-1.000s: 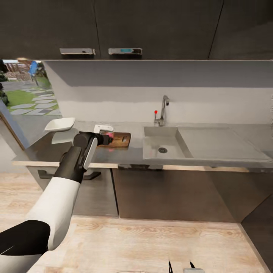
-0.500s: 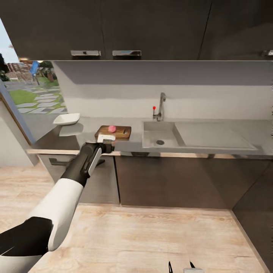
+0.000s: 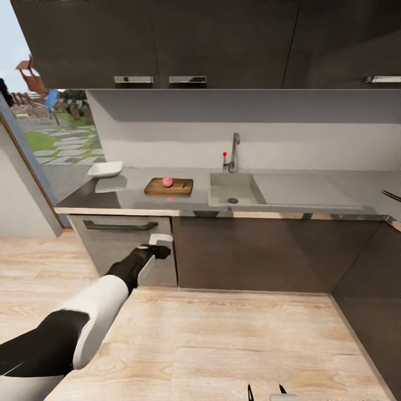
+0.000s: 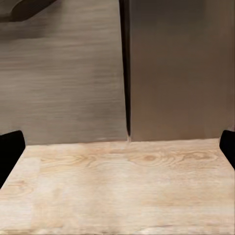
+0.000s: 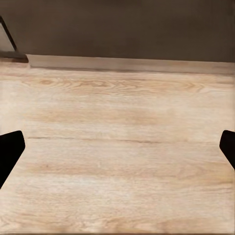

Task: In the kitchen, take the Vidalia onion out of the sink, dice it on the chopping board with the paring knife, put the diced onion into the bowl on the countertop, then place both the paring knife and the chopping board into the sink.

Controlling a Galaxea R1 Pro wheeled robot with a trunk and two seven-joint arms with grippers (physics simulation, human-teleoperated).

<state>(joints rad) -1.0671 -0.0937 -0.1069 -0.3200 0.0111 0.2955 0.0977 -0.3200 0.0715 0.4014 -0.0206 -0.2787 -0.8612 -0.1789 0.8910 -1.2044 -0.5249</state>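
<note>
kitchen run of dark cabinets under a long grey surface, pale wood floor in front. compared with half a second and a second back, the whole head view has pulled away and widened: the camera has moved off, the counter things themselves have not shifted. left claw, earlier up at the surface edge beside the chopping board, now hangs low before the cabinet fronts, well below the worktop. left wrist view: both dark fingertips sit at the frame edges with bare floor between, so released, holding nothing. right claw only just visible at the head view's bottom edge; right wrist view likewise gives spread fingertips over floor, released. a small pink round thing, probably the onion, rests on the board. sink just beside the board, basin looks bare apart from the drain. bowl near the surface's left end. paring knife not made out. judgement: onion transfer done, dicing not begun; the robot seems to be repositioning.
</note>
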